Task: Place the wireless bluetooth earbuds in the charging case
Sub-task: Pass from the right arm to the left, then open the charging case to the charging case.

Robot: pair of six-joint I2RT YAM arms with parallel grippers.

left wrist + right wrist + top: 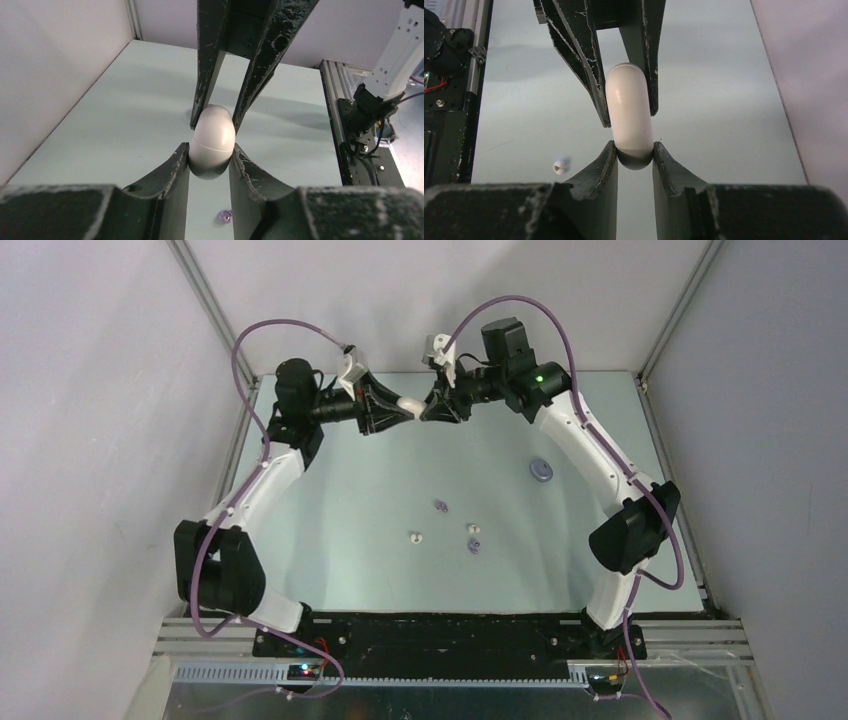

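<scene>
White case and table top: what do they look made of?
White case: likely smooth moulded plastic, satin-gloss; soft highlights, thin seam line round it. Table top: pale green flat sheet, faint sheen with blurred shadows; laminate or painted board, can't tell which.

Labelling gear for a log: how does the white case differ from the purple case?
Colour: the white case is white; the purple case is lilac. Support: the white case hangs above the table, pinched between the left end effector and the right end effector; the purple case lies free on the table. State: the white case shows a shut seam; the purple case is too small to judge. Both are smooth and rounded.
</scene>
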